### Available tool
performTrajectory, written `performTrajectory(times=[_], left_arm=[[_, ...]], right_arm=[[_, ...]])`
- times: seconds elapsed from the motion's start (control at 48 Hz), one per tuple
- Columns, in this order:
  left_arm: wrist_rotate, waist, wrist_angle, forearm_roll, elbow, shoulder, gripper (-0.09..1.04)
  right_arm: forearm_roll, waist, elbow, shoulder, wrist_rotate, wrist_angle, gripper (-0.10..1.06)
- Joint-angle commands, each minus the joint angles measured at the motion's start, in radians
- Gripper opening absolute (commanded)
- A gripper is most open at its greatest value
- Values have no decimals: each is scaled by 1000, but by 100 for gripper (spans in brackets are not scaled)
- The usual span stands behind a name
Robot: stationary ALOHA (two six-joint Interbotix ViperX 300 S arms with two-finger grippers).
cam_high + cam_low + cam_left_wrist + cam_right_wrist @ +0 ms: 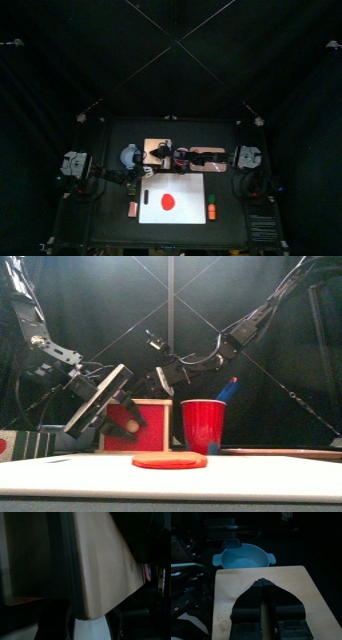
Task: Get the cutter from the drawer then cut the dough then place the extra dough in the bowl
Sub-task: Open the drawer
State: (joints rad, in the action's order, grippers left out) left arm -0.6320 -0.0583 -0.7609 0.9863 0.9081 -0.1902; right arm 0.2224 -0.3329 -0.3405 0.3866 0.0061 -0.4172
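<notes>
A pale wooden box (pixel 156 146) with a red drawer front (pixel 134 428) stands behind the white cutting board (pixel 191 215). A flat red dough disc (pixel 170 201) lies on the board, low and wide in the front view (pixel 168 460). The blue-grey bowl (pixel 243 556) sits just left of the box (pixel 130 157). My right gripper (pixel 264 586) hovers over the box top with its jaws pressed together and nothing visible between them. My left gripper (pixel 100 406) hangs close against the box's left side; the left wrist view shows mostly the box wall (pixel 100 567). No cutter is visible.
A red cup (pixel 203 424) holding a blue toy knife (pixel 227 388) stands right of the box. A small red toy (pixel 134 209) lies left of the board, and an orange and green toy (pixel 211 210) lies to its right.
</notes>
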Motion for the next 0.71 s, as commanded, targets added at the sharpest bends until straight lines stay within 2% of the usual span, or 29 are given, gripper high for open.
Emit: performTrajectory(times=[0.021, 0.5, 0.708], left_arm=[[2, -21, 15, 3, -3, 11, 56], [3, -117, 210, 0, 11, 61, 55], [0, -164, 247, 3, 5, 61, 55]], right_arm=[[-5, -5, -9, 11, -2, 38, -6], [-12, -12, 11, 9, -2, 52, -6], [-12, -14, 28, 11, -3, 71, -6]])
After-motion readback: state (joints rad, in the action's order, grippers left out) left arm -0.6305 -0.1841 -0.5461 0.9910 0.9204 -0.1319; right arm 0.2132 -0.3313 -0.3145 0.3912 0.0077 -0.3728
